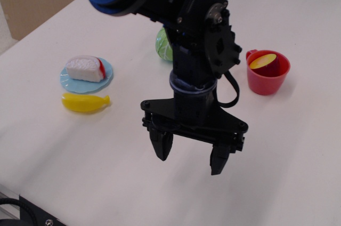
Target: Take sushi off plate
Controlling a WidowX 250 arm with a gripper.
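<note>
One sushi (84,68), one plate (105,80), one banana (84,103)

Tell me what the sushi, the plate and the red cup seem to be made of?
The sushi looks like moulded toy plastic, matte and bumpy like rice. The plate seems smooth light-blue plastic with a ridged rim. The red cup looks like glossy plastic, with a slight sheen. None can be confirmed by sight alone.
</note>
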